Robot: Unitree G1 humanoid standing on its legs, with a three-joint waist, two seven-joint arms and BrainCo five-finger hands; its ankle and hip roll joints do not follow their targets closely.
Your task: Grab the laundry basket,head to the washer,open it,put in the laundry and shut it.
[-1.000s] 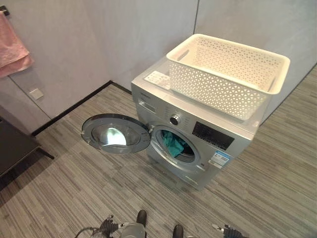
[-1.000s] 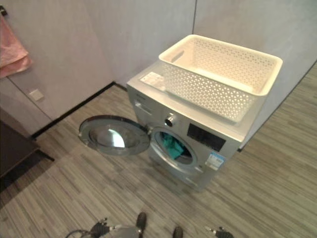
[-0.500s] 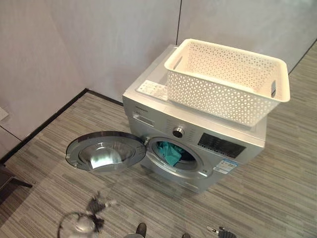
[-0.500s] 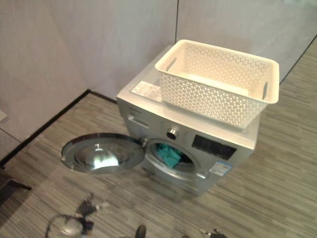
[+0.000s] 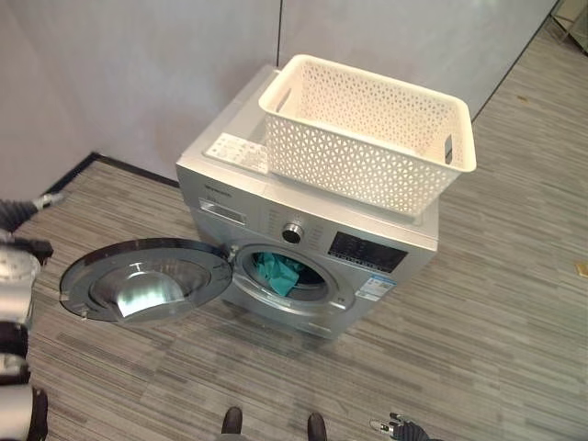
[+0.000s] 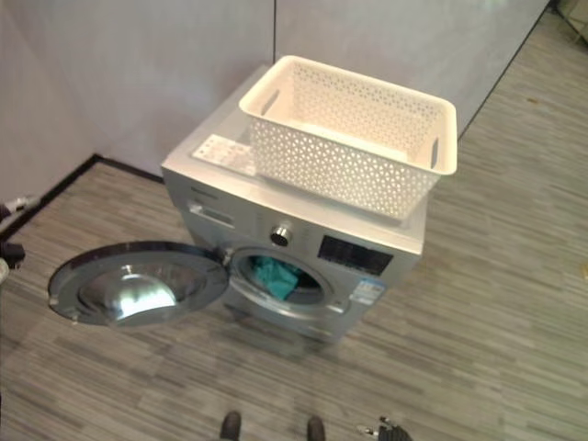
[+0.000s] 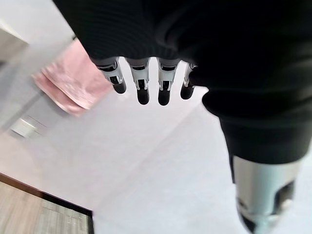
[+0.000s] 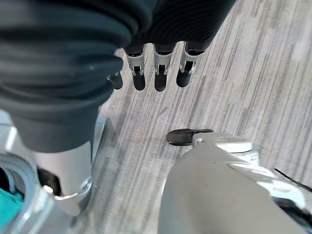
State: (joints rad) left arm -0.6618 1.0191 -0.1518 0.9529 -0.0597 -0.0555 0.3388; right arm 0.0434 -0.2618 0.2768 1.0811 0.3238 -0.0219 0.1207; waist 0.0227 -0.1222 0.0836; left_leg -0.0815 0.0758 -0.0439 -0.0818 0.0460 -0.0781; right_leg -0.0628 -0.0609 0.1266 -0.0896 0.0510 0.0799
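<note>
- One white laundry basket sits on top of the one silver washer, its right end hanging a bit past the washer's edge.
- One round door swung wide open to the left, low over the floor; teal laundry is in the drum.
- Left hand and right hand: fingers relaxed, holding nothing.
- Pink towel hangs on the wall past the left hand.
- Plenty of bare floor near and to the right.

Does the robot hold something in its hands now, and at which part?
Nothing is held. The left hand and the right hand both have relaxed fingers, empty. The white perforated plastic basket stands on the silver washing machine.
</note>
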